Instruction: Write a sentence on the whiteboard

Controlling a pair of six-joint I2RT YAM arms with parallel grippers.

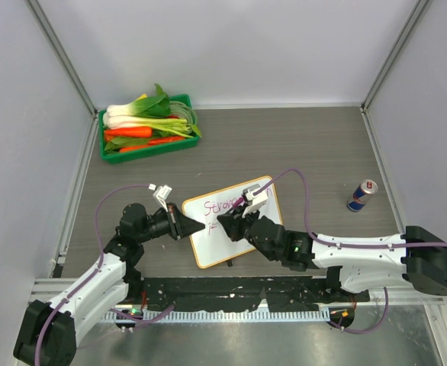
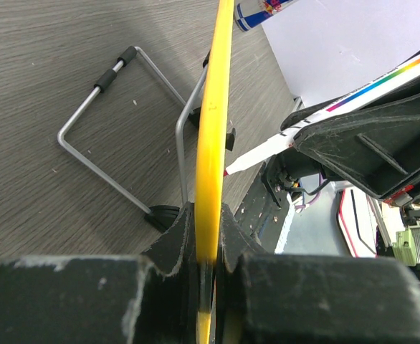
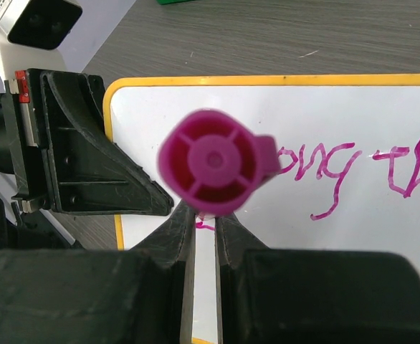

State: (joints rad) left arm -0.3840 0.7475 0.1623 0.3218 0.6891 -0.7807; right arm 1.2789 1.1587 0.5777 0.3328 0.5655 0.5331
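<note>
From above, the left pincer (image 1: pixel 189 226) is clamped on the near-left edge of the board (image 1: pixel 208 240), which lies tilted on the worktop (image 1: pixel 300 145). The right pincer (image 1: pixel 227 221) hangs over the board's middle. What it holds is hard to pick out from here. The sentence (image 1: pixel 220 204) runs just beyond its tips, with a short mark below that. A tray (image 1: pixel 149 126) of vegetables sits well beyond the left pincer, and a can (image 1: pixel 362 195) lies off to the right of the right one.

In the left wrist view, the board's yellow frame (image 2: pixel 213 143) stands edge-on, pinched between the closed jaws. A wire stand (image 2: pixel 110 143) lies on the far side of it, and the marker (image 2: pixel 339 104) slants in from the right.

In the right wrist view, the jaws are narrow and grip the marker, whose magenta end (image 3: pixel 213 161) faces the camera. The letters "ong th" (image 3: pixel 339 172) show to its right.

Writing looks to be mid-way, with the first line begun and a second line barely started. The next stroke probably calls for light, steady tip contact moving rightward, while the left pincer holds the board firm.
</note>
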